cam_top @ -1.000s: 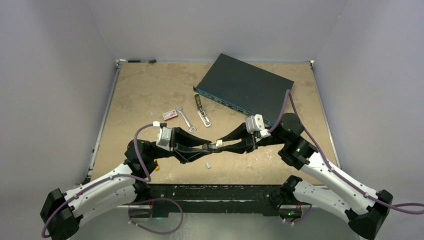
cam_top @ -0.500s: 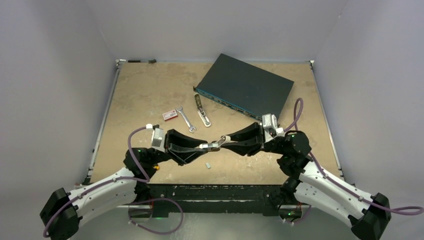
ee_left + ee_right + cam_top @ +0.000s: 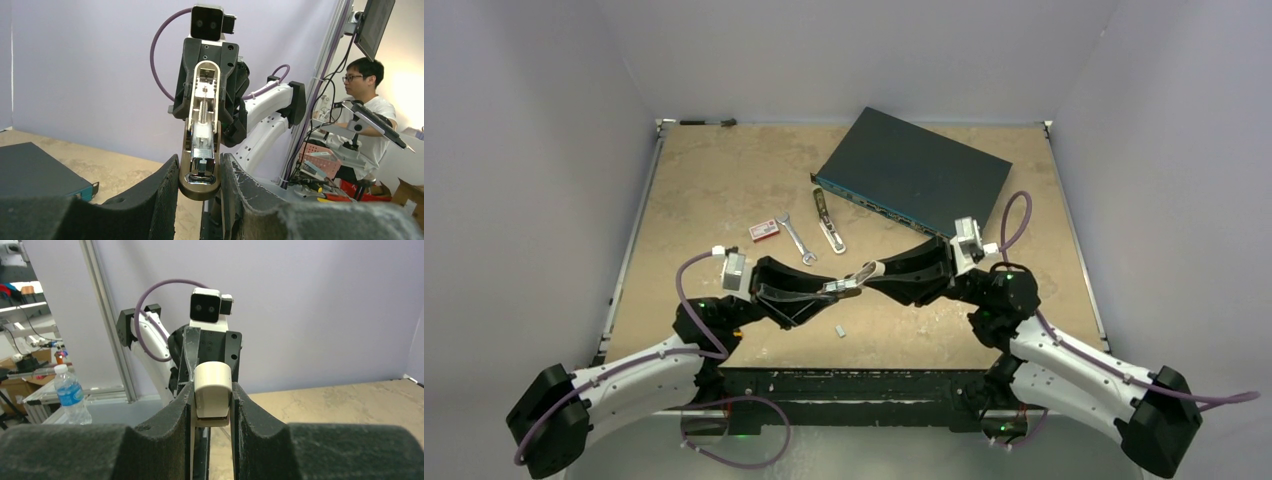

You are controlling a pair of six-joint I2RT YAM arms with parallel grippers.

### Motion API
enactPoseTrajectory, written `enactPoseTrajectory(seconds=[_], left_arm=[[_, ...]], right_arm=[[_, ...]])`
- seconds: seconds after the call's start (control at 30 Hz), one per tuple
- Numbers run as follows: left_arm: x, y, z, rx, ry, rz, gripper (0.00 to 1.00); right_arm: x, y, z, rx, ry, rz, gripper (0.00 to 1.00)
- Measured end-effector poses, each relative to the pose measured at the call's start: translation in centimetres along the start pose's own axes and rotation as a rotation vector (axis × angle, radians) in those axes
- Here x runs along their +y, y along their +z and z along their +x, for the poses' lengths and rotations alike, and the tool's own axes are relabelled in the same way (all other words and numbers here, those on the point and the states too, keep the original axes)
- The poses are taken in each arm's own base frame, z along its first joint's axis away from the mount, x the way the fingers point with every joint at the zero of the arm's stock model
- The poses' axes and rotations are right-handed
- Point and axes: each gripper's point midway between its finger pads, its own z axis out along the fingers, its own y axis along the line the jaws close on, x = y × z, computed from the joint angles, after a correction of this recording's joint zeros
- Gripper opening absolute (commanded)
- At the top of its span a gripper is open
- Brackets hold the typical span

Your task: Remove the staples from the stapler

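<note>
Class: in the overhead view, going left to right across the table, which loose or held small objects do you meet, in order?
Red-and-white box → silver wrench → stapler. The dark bar-shaped tool and the network switch overlap these sideways, so they are left out.

White-shelled arms (image 3: pixel 639 368) with black joints (image 3: pixel 549 420) and looping purple cables (image 3: pixel 170 281).
</note>
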Motion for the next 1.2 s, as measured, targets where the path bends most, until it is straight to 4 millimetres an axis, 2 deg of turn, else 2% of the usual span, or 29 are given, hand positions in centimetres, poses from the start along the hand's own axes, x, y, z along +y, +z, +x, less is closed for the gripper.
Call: enactPoseTrajectory(seconds=[0.63,0.8,0.9,1.0,1.2], left_arm=[[-0.4,1.1,0.7,-0.049,-0.042,0.018,0.01],[-0.4,1.0,0.6,-0.050,-0.039,0.005,0.31],[-0.4,0.8,0.4,-0.044,-0.027,-0.008,0.44],[-0.3,0.4,0.6,-0.025,-0.020,-0.027,0.52],[0.0,0.1,1.2,0.010,-0.021,-0.056,0.59]], right_arm=[[0.0,1.0,-1.3,-0.101,0.039,-0.034,0.00],[0.0,0.9,-1.2,-0.083,0.025,-0.028,0.00],[0.4,0.6,-0.9,-0.047,0.004,-0.031,0.00],[0.8,0.2,-1.5,-0.050,-0.042,-0.032,0.00],[1.6,-0.6,-2.0,-0.028,-0.115,-0.035,0.00]])
